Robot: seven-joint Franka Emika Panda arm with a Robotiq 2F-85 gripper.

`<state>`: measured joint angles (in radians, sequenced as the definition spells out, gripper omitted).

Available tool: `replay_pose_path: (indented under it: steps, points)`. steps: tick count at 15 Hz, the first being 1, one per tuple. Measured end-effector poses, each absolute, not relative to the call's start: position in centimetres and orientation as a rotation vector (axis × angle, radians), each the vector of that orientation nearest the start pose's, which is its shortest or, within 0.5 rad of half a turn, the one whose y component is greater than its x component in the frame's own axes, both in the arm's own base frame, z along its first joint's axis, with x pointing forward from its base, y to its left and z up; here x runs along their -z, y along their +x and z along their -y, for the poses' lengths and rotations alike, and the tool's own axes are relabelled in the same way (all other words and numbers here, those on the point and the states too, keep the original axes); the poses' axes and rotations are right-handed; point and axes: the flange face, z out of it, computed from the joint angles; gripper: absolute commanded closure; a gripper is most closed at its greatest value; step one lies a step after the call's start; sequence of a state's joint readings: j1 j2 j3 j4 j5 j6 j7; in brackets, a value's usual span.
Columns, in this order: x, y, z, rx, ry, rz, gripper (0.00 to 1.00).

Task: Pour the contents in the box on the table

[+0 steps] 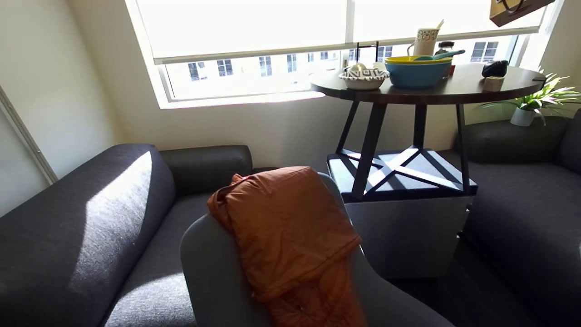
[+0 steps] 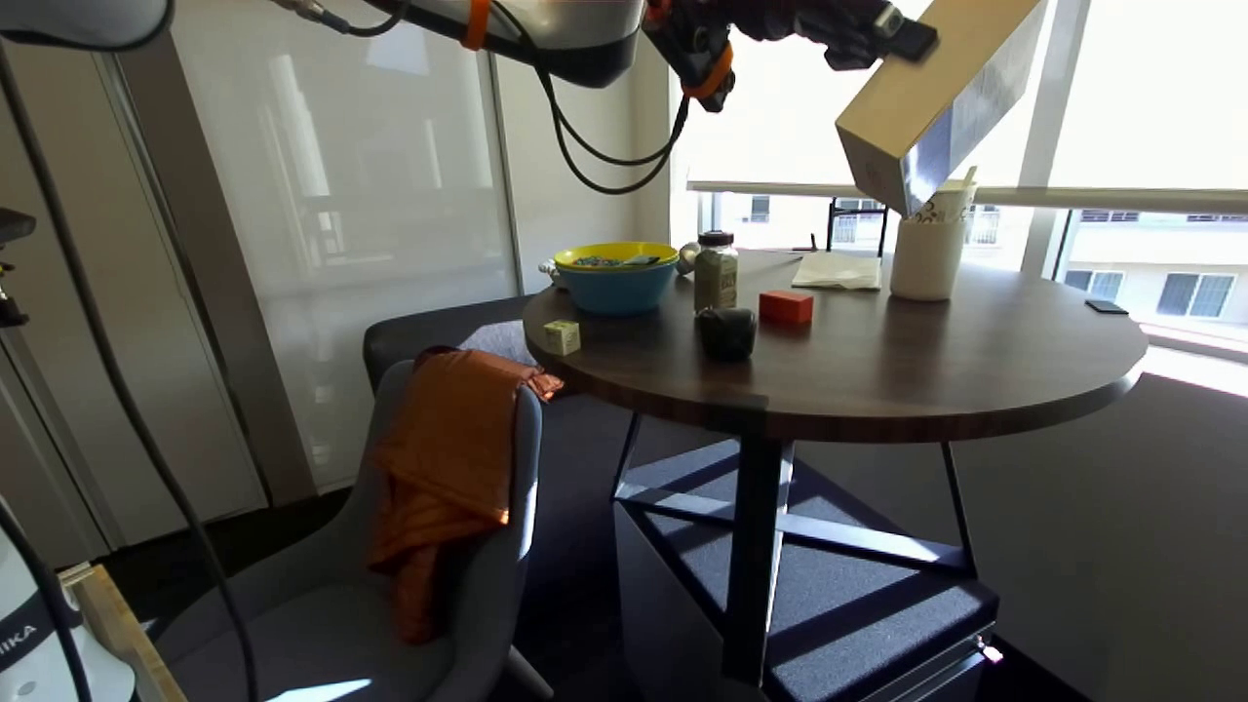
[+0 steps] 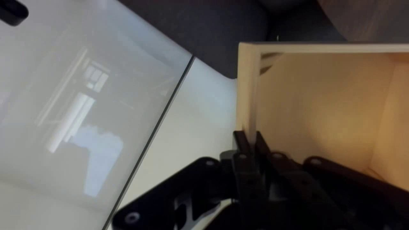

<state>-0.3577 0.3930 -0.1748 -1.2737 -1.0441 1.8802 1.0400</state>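
The box (image 2: 936, 97) is up in the air, higher than the table (image 2: 975, 351), and tilted with a lower corner pointing down; in both exterior views the top of the picture cuts it off. The pincer (image 3: 250, 137) is pinching one tan wall of it, a fingertip on either side, as the wrist view shows. In an exterior view that lower corner overlaps a white cup (image 2: 924, 265); whether they touch I cannot tell. Also on the table are a blue bowl (image 2: 614, 291) with a yellow rim, a dark-lidded jar (image 2: 717, 278), a red block (image 2: 786, 307), a black object (image 2: 726, 333), a small pale block (image 2: 563, 337) near the edge and a white sheet (image 2: 837, 271). A patterned bowl (image 1: 364, 82) sits near the blue one. Beneath the table top is a grey cube (image 1: 404, 236). Farther out, an orange cloth (image 1: 290, 227) is draped over a grey chair (image 1: 211, 259), with a dark sofa (image 1: 32, 254) beyond
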Motion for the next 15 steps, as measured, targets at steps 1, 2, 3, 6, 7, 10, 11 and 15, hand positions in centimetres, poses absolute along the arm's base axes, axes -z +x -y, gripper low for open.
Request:
replay_pose_path:
  steps: [1, 2, 3, 6, 7, 10, 11, 15]
  points:
    - [-59.4, 58.3, 39.0, -0.533, 1.676, 1.33, 0.98]
    - [-59.0, 58.4, 39.2, -0.525, 1.708, 1.385, 0.98]
    - [-58.5, 58.5, 39.5, -0.516, 1.74, 1.442, 0.98]
    - [-57.1, 58.9, 39.9, -0.494, 1.827, 1.599, 0.93]
    - [-56.8, 59.0, 40.0, -0.493, 1.854, 1.645, 0.93]
    - [-56.5, 59.1, 40.3, -0.494, 1.88, 1.688, 0.98]
    - [-56.2, 59.0, 40.3, -0.48, 1.878, 1.692, 0.98]
    - [-54.3, 57.2, 42.6, -0.294, 1.854, 1.862, 0.98]
